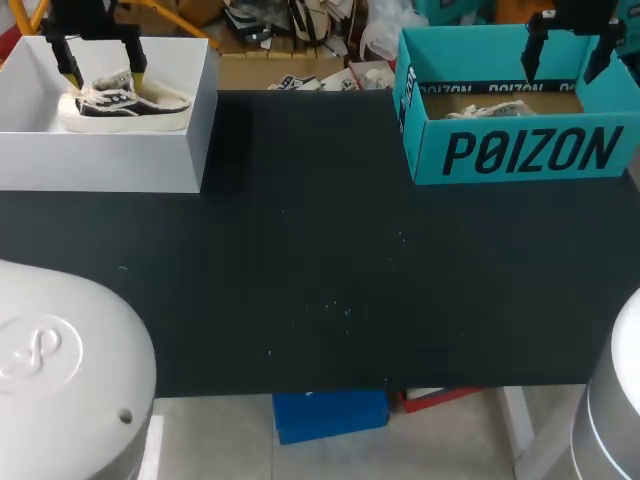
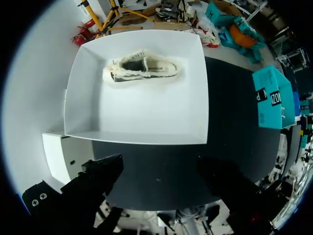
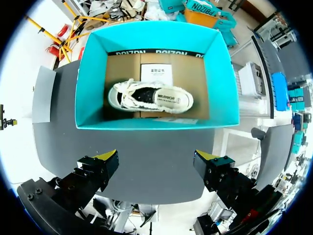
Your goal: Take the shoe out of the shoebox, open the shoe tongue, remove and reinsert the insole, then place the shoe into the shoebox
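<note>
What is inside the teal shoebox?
In the teal shoebox, a white shoe lies on the brown cardboard floor, partly over a paper sheet. Whatever lies beneath the shoe, including the sheet's lower part, is covered.

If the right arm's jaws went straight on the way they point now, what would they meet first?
Probably the teal shoebox: its near wall, or the white shoe inside. The open jaws hang above it; depth is unclear, so I can't tell which.
</note>
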Tool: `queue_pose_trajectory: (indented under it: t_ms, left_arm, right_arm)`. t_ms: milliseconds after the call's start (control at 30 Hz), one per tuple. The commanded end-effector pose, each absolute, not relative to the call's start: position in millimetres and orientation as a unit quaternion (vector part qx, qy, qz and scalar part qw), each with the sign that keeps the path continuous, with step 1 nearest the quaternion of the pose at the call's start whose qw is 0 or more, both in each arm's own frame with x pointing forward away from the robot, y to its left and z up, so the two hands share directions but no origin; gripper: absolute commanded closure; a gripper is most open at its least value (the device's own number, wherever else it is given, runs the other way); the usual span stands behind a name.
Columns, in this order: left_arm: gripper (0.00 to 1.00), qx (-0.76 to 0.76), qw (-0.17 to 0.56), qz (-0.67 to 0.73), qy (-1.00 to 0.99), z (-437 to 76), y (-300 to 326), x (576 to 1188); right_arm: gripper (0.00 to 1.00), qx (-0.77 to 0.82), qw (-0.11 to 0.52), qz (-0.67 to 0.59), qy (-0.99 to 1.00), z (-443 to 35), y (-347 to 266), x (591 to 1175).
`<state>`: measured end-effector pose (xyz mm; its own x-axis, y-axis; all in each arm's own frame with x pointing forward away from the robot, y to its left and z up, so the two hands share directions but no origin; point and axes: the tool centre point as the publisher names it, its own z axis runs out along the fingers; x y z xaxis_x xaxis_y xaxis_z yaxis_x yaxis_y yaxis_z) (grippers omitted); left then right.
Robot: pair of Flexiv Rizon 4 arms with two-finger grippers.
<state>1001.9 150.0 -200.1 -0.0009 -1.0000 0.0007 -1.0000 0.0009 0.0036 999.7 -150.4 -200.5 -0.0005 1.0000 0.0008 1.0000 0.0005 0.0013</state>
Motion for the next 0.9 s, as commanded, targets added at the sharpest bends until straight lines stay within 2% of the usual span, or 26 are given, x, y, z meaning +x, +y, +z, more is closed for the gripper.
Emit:
queue_pose_trajectory:
  t_ms: [33,233,333,800,900]
  left_arm:
    - [0.00,0.671,-0.016,0.003,-0.741,-200.9,153.6,1005.7]
    - [0.00,0.404,-0.058,0.036,-0.912,-198.8,176.3,1023.1]
    - [0.00,0.215,-0.064,0.025,-0.974,-196.3,191.2,1023.4]
    - [0.00,0.215,-0.064,0.025,-0.974,-196.3,191.2,1023.4]
    - [0.00,0.118,-0.097,0.035,-0.988,-200.8,202.7,1030.5]
  right_arm:
    - [0.00,0.707,0.000,0.001,0.707,-200.5,-150.4,999.7]
    - [0.00,0.707,0.000,0.001,0.707,-200.5,-150.4,999.7]
    - [0.00,0.707,0.000,0.001,0.707,-200.5,-150.4,999.7]
    - [0.00,0.707,0.000,0.001,0.707,-200.5,-150.4,999.7]
    - [0.00,0.707,0.000,0.001,0.707,-200.5,-150.4,999.7]
